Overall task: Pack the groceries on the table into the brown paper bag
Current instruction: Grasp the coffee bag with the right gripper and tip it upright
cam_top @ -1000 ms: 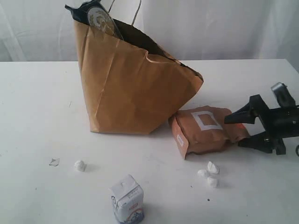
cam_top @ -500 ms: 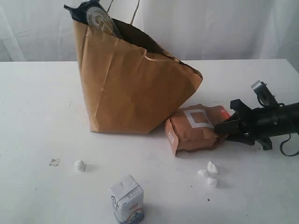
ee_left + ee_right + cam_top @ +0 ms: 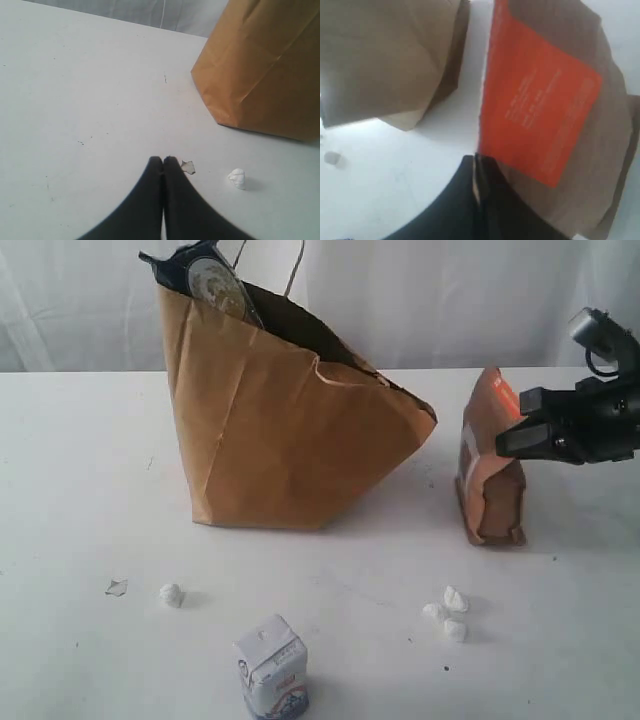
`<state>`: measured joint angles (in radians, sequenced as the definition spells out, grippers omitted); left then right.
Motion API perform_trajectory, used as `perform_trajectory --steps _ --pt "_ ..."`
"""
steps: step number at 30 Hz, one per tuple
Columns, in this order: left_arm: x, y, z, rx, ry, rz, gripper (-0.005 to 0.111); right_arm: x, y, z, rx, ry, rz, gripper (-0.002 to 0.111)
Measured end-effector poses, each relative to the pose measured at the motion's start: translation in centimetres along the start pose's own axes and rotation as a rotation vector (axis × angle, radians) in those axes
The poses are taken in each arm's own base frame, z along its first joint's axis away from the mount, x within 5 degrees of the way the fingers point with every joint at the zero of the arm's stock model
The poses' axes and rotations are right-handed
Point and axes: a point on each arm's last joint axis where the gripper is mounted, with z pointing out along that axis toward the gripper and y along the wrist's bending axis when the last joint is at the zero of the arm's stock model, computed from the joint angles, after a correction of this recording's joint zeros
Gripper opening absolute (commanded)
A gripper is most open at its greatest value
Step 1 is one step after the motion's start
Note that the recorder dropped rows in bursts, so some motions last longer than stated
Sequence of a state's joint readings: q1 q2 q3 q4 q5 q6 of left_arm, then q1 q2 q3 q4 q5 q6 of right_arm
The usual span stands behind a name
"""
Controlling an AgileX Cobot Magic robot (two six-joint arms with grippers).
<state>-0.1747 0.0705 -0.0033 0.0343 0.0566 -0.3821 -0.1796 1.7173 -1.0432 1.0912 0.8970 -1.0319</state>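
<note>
Scuffed white tabletop (image 3: 90,500), crinkled brown pouch (image 3: 490,495)

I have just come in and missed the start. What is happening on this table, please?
The right gripper is shut on the brown pouch, holding it upright beside the brown paper bag. A dark blue packet pokes out of the bag's top. The small white carton stands on the table. The left gripper is shut and empty.

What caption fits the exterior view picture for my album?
Right hand pinches the brown pouch upright beside the paper bag, white carton nearby.
</note>
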Motion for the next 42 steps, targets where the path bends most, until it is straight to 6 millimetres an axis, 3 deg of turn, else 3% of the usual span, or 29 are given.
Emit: perform_trajectory --steps 3,6,15,18,37,42 --pt "0.0 0.0 0.0 0.000 0.000 0.000 0.000 0.4 -0.3 0.0 0.030 0.050 -0.026 0.001" --pt "0.0 0.0 0.0 0.000 0.000 0.000 0.000 0.5 -0.4 -0.1 0.043 0.069 -0.034 0.009" --pt "0.0 0.0 0.0 0.000 0.000 0.000 0.000 1.0 -0.7 -0.1 0.074 0.123 -0.092 0.070" --pt "0.0 0.0 0.0 0.000 0.000 0.000 0.000 1.0 -0.7 -0.1 0.076 0.122 -0.100 0.082" --pt "0.0 0.0 0.0 0.000 0.000 0.000 0.000 0.4 -2.1 0.1 0.211 0.060 -0.133 0.084" --pt "0.0 0.0 0.0 0.000 0.000 0.000 0.000 0.2 -1.7 1.6 0.240 0.062 -0.205 0.084"
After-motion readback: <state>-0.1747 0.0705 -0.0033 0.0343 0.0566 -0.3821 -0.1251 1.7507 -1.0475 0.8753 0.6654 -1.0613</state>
